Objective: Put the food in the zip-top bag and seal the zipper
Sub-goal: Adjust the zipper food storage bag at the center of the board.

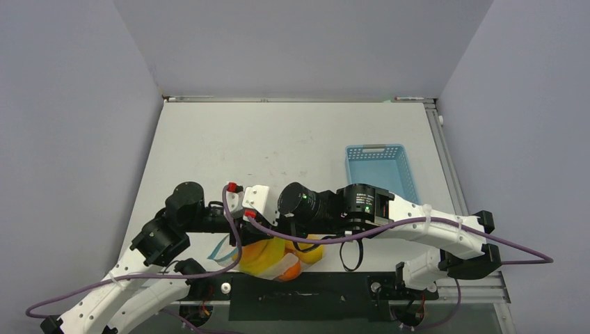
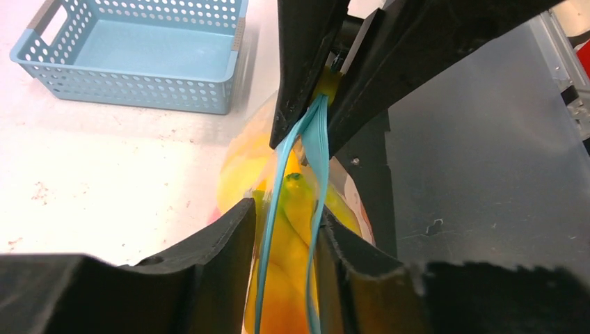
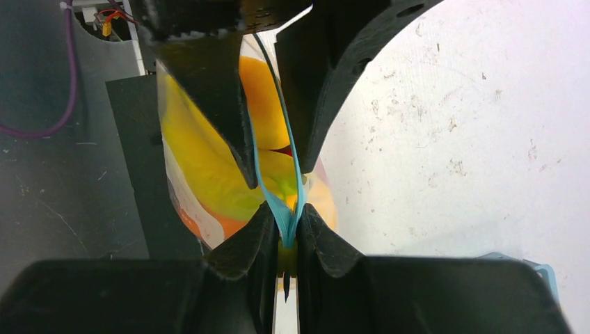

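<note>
Pinching one end of the zipper (image 2: 319, 139), the right claw (image 3: 286, 224) pulls it taut, I reckon, so the left claw (image 2: 285, 223), jaws apart astride its two unjoined strips, can press them together. The bag (image 1: 264, 259), food (image 3: 202, 167) inside, is held at the counter's (image 1: 278, 146) near edge.

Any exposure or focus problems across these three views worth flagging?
Top external: evenly lit, sharp, but the arms hide part of the zip-top bag. Left wrist: table blown out to pinkish white; the left gripper is a dark, soft-edged mass. Right wrist: table washed out at right; the zipper is crisp, the right gripper near-black.
</note>
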You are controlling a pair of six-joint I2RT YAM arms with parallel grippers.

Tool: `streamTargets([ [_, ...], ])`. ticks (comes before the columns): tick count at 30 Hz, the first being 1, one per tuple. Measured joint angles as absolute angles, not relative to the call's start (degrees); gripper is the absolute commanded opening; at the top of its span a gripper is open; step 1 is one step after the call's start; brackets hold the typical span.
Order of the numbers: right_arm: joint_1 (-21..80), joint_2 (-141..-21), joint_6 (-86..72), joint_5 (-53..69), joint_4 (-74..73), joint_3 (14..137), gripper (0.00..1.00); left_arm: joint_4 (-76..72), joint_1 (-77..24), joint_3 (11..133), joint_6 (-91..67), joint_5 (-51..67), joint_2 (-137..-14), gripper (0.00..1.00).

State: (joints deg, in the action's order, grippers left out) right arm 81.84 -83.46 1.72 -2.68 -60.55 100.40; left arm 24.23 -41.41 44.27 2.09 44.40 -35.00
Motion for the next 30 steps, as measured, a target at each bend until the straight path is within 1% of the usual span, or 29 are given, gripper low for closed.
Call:
streamTargets([
  [1,81.84,-83.46,1.72,-2.79,-60.66,100.40,0.05,24.43,-41.54,44.27,2.33,44.16,-35.18,0.15],
  [3,81.84,-83.46,1.72,-2.87,-60.75,100.40,0.05,24.67,-41.58,44.29,2.63,43.88,-35.29,0.06],
  [4,81.84,-83.46,1.72,-3.03,-60.75,100.40,0.05,24.69,-41.58,44.29,2.70,43.81,-35.29,0.00],
  [8,81.84,-83.24,1.72,-3.81,-60.66,100.22,0.06,24.82,-41.58,44.49,3.22,43.88,-35.31,0.00],
  [10,81.84,-82.78,1.72,-4.08,-60.14,99.55,0.09,25.10,-41.58,44.80,3.29,43.90,-35.38,0.00],
  [13,81.84,-81.73,1.72,-4.19,-59.18,98.04,0.18,25.52,-41.58,45.17,3.40,44.01,-35.70,0.00],
  [14,81.84,-81.28,1.72,-4.21,-58.87,97.47,0.24,25.58,-41.58,45.28,3.42,44.14,-35.83,0.00],
  [15,81.84,-80.93,1.67,-4.25,-58.54,97.01,0.32,25.78,-41.60,45.39,3.44,44.25,-35.94,0.00],
  [17,81.84,-79.48,1.50,-4.34,-57.23,95.59,0.51,26.50,-41.60,45.52,3.42,44.45,-35.97,0.00],
  [18,81.84,-78.63,1.56,-4.34,-56.42,94.80,0.58,26.83,-41.60,45.54,3.40,44.60,-35.94,0.00],
  [20,81.84,-76.77,1.65,-4.32,-55.24,93.41,0.68,27.27,-41.60,45.58,3.25,45.08,-35.83,0.00],
  [22,81.84,-74.74,1.74,-4.21,-53.80,91.90,0.72,27.29,-41.60,45.63,3.11,45.41,-35.46,0.00],
  [25,81.84,-71.57,1.96,-3.62,-51.46,89.27,0.76,27.22,-41.60,45.76,2.44,46.39,-34.59,0.00],
  [30,81.84,-67.37,2.35,-2.04,-47.66,84.29,0.77,27.16,-41.60,46.17,1.50,48.62,-33.54,0.00],
])
